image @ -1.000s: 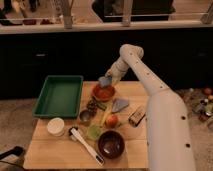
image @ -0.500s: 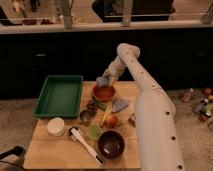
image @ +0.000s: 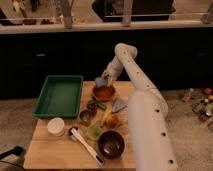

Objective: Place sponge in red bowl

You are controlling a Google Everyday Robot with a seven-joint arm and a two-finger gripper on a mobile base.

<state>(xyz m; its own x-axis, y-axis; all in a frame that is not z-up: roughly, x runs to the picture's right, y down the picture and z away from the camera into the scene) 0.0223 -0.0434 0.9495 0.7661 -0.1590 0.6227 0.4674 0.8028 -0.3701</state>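
The red bowl (image: 104,93) is a shallow orange-red bowl at the back middle of the wooden table (image: 50,156). My gripper (image: 103,80) hangs from the white arm (image: 135,80) just above the bowl's far left rim. It is opening around the sponge (image: 100,81), a small pale blue-grey block a little above the rim. The fingers are largely hidden behind the sponge and the wrist.
A green tray (image: 59,95) stands at the left. A grey-blue wedge (image: 119,105), a metal cup (image: 86,117), an orange fruit (image: 112,121), a green cup (image: 94,132), a dark maroon bowl (image: 111,144), a white container (image: 56,126) and a black-and-white utensil (image: 87,146) crowd the table's middle and front.
The gripper with the sponge has shifted slightly left, staying above the red bowl's far rim. Nothing else on the table has moved.
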